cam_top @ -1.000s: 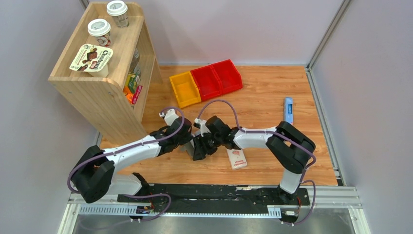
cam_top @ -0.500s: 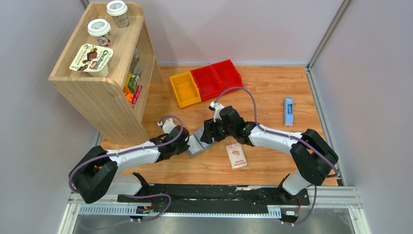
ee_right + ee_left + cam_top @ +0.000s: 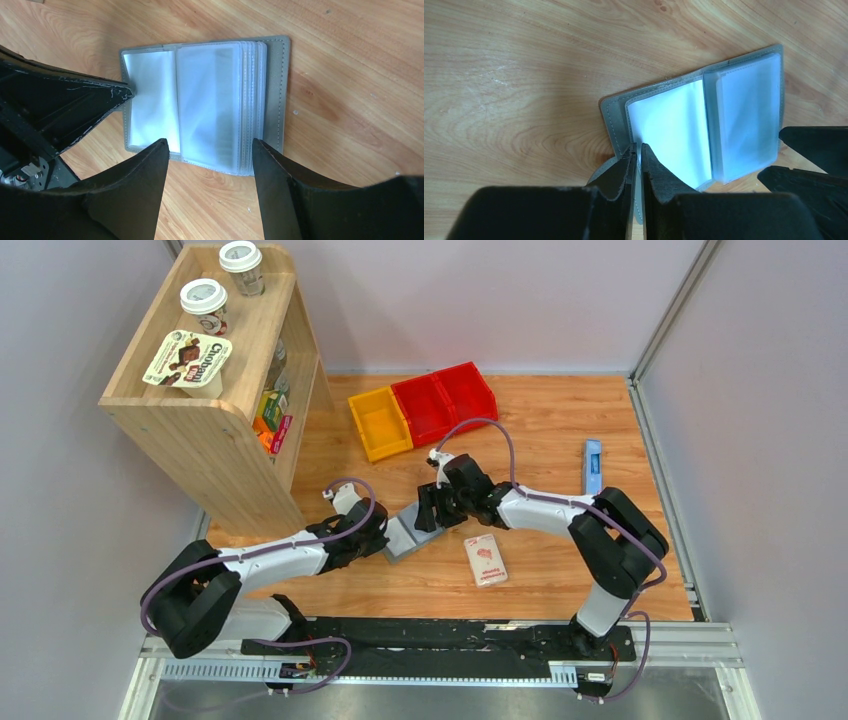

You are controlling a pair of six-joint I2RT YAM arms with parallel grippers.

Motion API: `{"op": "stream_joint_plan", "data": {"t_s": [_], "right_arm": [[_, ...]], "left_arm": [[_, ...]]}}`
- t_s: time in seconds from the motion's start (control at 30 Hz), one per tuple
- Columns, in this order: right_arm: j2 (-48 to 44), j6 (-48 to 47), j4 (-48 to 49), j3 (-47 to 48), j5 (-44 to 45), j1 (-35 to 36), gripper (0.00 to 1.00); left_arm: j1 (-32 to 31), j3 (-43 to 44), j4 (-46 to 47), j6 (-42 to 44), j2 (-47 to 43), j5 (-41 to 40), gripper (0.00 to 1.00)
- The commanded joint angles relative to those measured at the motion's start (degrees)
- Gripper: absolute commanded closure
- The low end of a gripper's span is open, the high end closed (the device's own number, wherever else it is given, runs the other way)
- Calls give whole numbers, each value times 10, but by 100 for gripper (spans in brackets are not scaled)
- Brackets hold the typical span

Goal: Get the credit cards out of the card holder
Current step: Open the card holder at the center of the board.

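The grey card holder point(image 3: 408, 536) lies open on the wooden table, its pale blue-grey plastic pockets facing up point(image 3: 210, 100). My left gripper point(image 3: 638, 150) is shut on the edge of its left cover, next to the snap tab. My right gripper point(image 3: 209, 142) is open and empty. It hovers just above the holder's right-hand stack of pockets, with its fingers point(image 3: 814, 150) at that side. In the top view the left gripper point(image 3: 384, 539) and the right gripper point(image 3: 428, 516) flank the holder. No credit cards show as separate things; the pockets look pale and cloudy.
A white-and-pink packet point(image 3: 486, 560) lies just right of the holder. A small blue object point(image 3: 592, 467) lies at the far right. Yellow point(image 3: 380, 423) and red point(image 3: 445, 400) bins stand behind. A wooden shelf point(image 3: 210, 390) with cups stands at the left.
My right gripper has moved toward the back and a little to the right, over the holder's right side. The holder, partly hidden under the grippers before, now lies spread open. The left gripper has moved down and a little sideways.
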Motion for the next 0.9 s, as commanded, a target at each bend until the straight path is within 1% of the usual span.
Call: {"op": "stream_joint_plan", "data": {"t_s": [0.0, 0.23, 0.43, 0.53, 0.67, 0.87], "right_arm": [[14, -5, 9, 27, -23, 3, 36], [5, 0, 12, 23, -54, 3, 37], [-16, -2, 9, 24, -56, 3, 36], [-22, -2, 1, 24, -36, 4, 36], [-32, -2, -2, 23, -18, 4, 29], [-37, -4, -1, 29, -2, 4, 24]], "left_arm": [[-4, -22, -32, -3, 9, 35, 85], [-6, -19, -25, -3, 14, 40, 86], [-8, -15, -24, -3, 18, 42, 86], [-9, -15, -24, -3, 18, 42, 87], [-10, -17, -24, -4, 16, 42, 87], [-10, -19, -23, -5, 16, 43, 87]]}}
